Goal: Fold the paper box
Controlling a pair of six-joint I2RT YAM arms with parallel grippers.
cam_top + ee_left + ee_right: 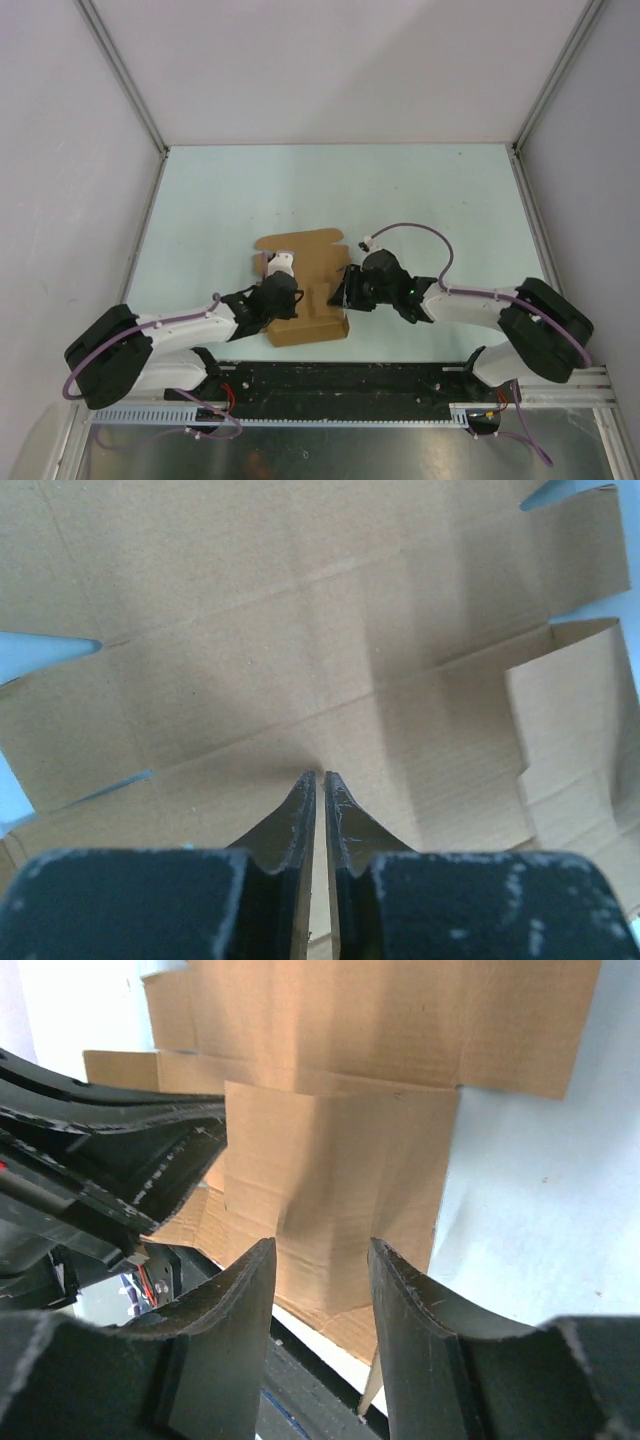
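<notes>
The paper box [312,262] is a partly folded brown die-cut cardboard sheet with creases and tabs, lying on the pale table between both arms. My left gripper [287,296] is shut, and its tips [320,775] press down on the middle of the sheet [300,630]. My right gripper [346,290] is open at the sheet's right edge. In the right wrist view its fingers [322,1250] straddle a panel of the sheet [340,1160] that looks slightly raised, without closing on it. The left arm [100,1160] shows close by at the left of that view.
A black mounting rail [350,380] runs along the near table edge just below the sheet. White walls with metal frame posts [125,80] enclose the pale blue-green table [430,190] on three sides.
</notes>
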